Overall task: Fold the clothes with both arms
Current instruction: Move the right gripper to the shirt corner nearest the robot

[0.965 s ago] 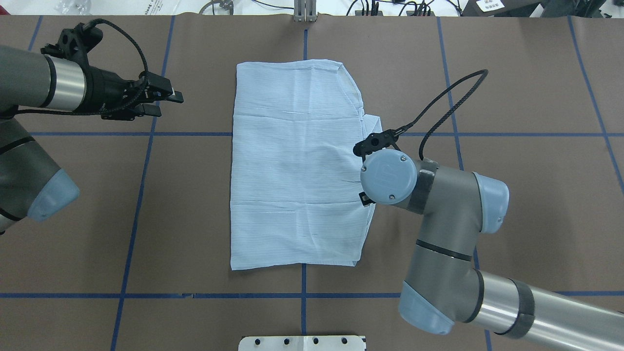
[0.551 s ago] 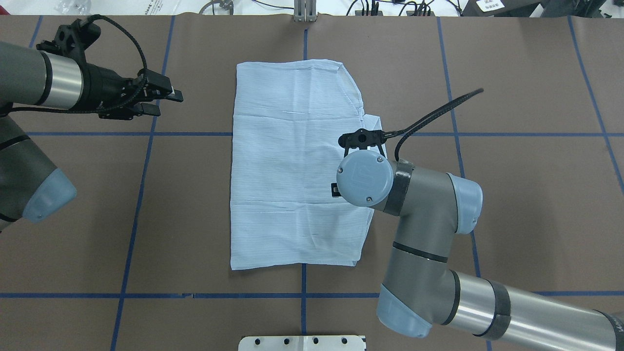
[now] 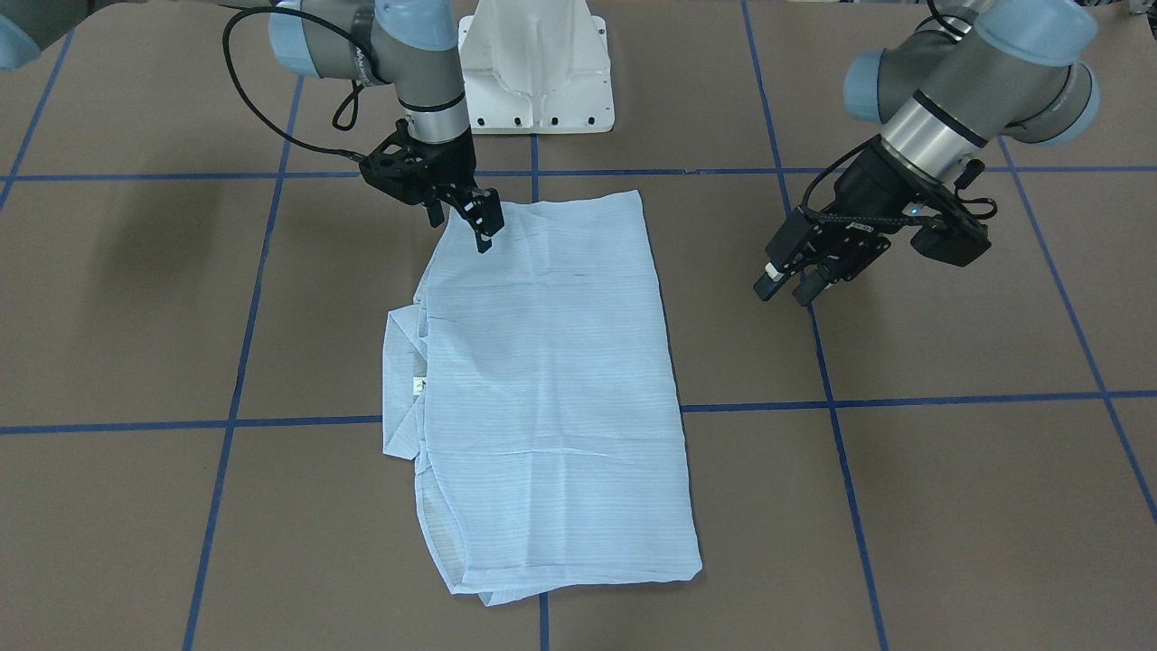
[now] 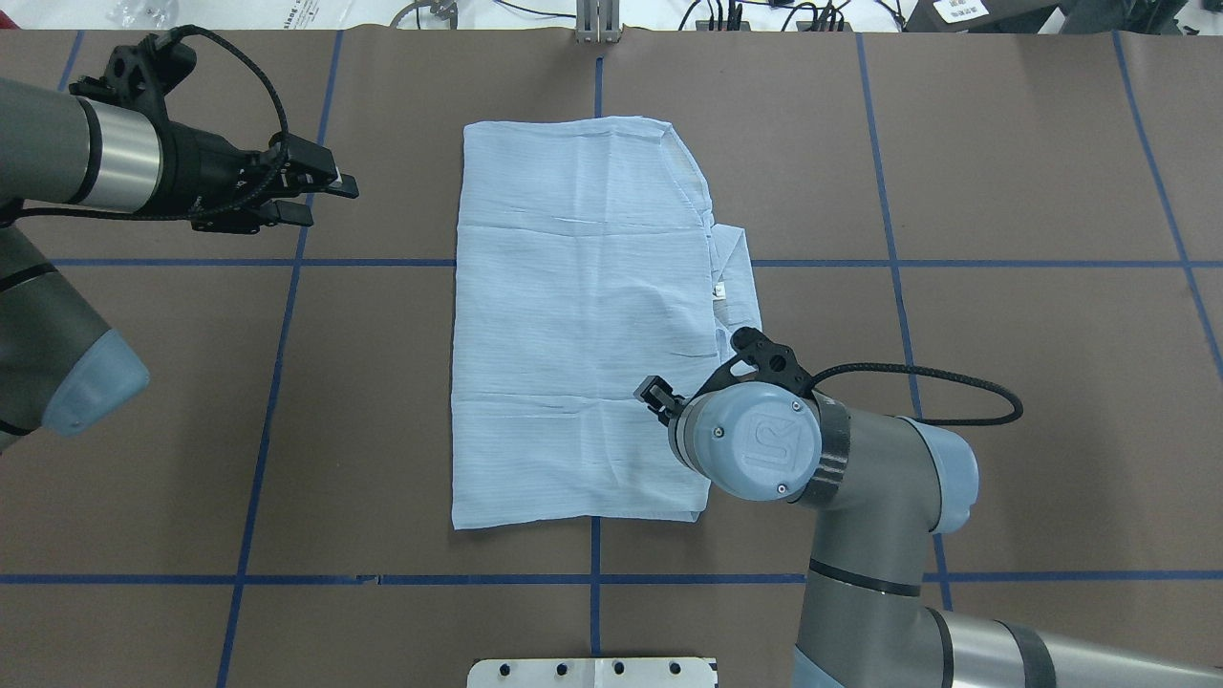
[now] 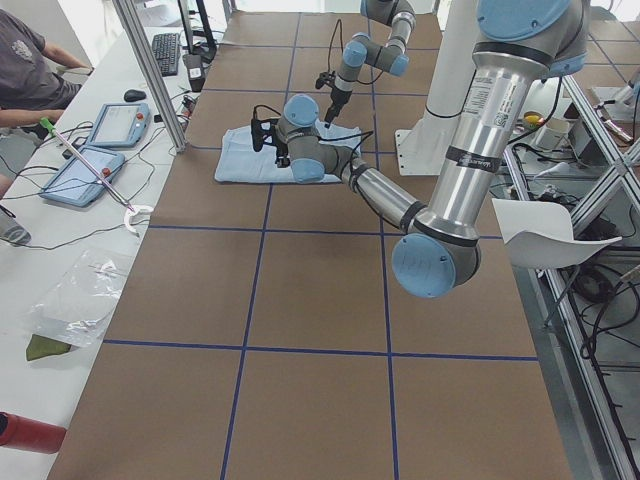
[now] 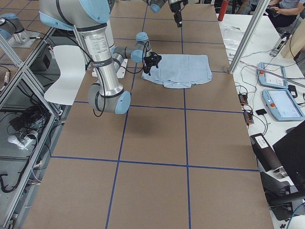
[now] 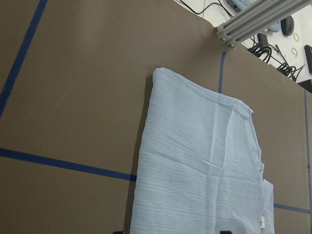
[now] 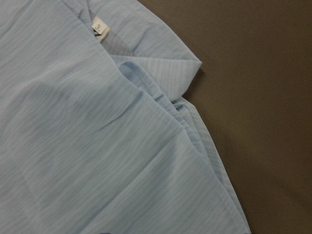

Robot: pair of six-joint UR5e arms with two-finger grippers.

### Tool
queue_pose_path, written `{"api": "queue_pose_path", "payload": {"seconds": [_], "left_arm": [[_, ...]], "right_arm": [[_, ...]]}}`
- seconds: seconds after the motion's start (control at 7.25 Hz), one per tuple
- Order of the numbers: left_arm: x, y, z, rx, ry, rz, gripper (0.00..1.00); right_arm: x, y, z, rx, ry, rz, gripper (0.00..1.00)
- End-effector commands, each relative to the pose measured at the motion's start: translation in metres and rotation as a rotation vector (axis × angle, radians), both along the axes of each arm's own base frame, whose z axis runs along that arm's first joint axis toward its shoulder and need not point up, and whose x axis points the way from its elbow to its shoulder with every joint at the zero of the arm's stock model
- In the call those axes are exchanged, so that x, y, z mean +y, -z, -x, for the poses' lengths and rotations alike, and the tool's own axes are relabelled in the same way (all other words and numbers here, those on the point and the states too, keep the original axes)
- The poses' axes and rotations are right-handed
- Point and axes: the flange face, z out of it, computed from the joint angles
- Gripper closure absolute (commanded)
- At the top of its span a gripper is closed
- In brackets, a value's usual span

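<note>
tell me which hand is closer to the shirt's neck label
Right. The right hand hangs over the shirt, just robot-side of the neck label along that edge. The left hand is off the shirt, over bare table beyond its opposite edge.

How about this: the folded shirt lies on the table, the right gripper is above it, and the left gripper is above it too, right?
Not quite. The left gripper hangs over bare table beside the shirt, not above it; only the right gripper is above it. The overhead exterior view shows this.
</note>
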Motion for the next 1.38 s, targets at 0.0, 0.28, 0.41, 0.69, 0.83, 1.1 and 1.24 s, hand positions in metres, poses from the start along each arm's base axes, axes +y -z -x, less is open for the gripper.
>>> {"api": "queue_pose_path", "payload": {"seconds": [0.0, 0.28, 0.41, 0.69, 0.83, 1.1, 1.24], "left_arm": [[0.0, 0.001, 0.0, 0.0, 0.002, -0.002, 0.27], [0.0, 0.002, 0.0, 0.002, 0.005, -0.004, 0.27], [0.0, 0.002, 0.001, 0.002, 0.005, -0.004, 0.27], [-0.001, 0.003, 0.001, 0.002, 0.009, -0.006, 0.27], [-0.001, 0.003, 0.001, 0.002, 0.009, -0.006, 0.27], [0.0, 0.002, 0.002, 0.001, 0.009, -0.005, 0.27], [0.0, 0.002, 0.002, 0.001, 0.009, -0.005, 0.27]], "right_arm": [[0.016, -0.011, 0.005, -0.039, -0.119, 0.149, 0.11], [0.025, -0.018, 0.014, -0.029, -0.12, 0.172, 0.12], [0.034, -0.027, 0.021, -0.015, -0.104, 0.176, 0.12], [0.049, -0.03, 0.03, -0.003, -0.08, 0.177, 0.12], [0.05, -0.03, 0.031, -0.001, -0.079, 0.177, 0.12], [0.038, -0.03, 0.031, -0.003, -0.095, 0.177, 0.19], [0.03, -0.03, 0.028, -0.004, -0.107, 0.176, 0.22]]}}
